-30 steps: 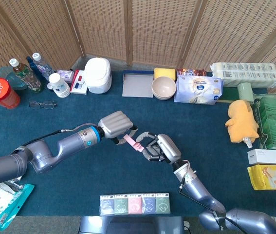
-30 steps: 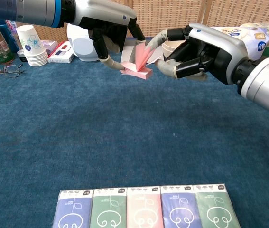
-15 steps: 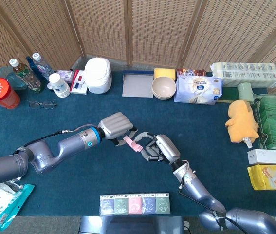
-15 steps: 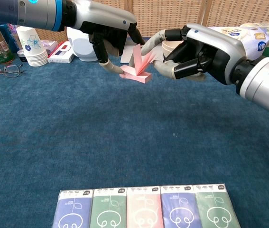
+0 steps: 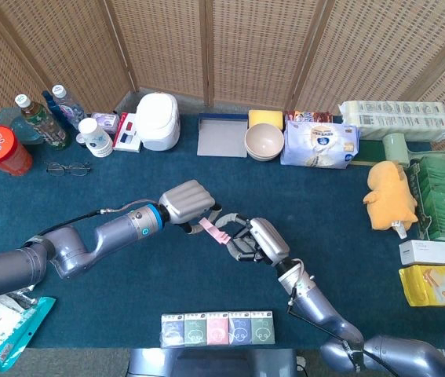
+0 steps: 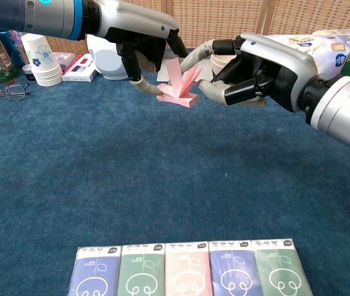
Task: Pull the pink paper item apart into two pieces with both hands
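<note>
The table (image 5: 65, 188) is viewed from high overhead in the head view, facing down and forward. In the chest view it is seen low and close, facing forward. The tissue packs (image 6: 187, 274) are shared by both.

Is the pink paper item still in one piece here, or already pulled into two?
One piece, as far as shown: the pink paper item spans unbroken between the left hand and right hand, both gripping it above the table.
</note>
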Controlling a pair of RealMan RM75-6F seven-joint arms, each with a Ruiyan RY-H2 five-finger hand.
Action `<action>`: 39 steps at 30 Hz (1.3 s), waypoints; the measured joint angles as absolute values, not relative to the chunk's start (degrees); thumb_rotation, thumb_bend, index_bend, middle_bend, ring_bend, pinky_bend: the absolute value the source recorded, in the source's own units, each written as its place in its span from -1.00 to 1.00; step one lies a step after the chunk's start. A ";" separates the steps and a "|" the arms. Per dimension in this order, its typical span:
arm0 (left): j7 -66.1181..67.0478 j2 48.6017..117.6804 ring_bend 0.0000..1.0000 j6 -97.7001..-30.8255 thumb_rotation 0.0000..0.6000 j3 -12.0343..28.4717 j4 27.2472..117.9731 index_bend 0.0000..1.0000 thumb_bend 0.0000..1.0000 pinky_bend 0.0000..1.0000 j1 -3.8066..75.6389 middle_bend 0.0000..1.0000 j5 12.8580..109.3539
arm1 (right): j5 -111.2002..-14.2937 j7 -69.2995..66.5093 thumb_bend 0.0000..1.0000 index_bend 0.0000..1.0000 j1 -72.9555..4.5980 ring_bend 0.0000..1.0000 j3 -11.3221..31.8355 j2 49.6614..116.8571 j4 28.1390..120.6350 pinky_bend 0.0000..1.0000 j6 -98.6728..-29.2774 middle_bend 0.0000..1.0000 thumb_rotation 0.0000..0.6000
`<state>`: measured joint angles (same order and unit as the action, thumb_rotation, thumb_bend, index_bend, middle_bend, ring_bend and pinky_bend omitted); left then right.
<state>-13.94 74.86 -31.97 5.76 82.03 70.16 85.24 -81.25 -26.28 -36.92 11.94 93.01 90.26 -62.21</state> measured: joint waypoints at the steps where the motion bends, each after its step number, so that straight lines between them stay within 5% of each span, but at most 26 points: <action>1: -13.91 74.87 1.00 -31.91 1.00 5.63 82.08 0.31 -0.22 1.00 70.15 1.00 85.31 | -81.05 -26.31 0.05 -0.36 -36.90 1.00 12.00 92.97 90.14 1.00 -62.17 1.00 1.00; 39: -14.43 75.31 1.00 -31.63 1.00 5.73 81.07 0.31 -0.22 1.00 70.43 1.00 84.95 | -81.00 -26.55 0.05 -0.24 -37.03 1.00 11.57 92.73 89.47 1.00 -61.56 1.00 1.00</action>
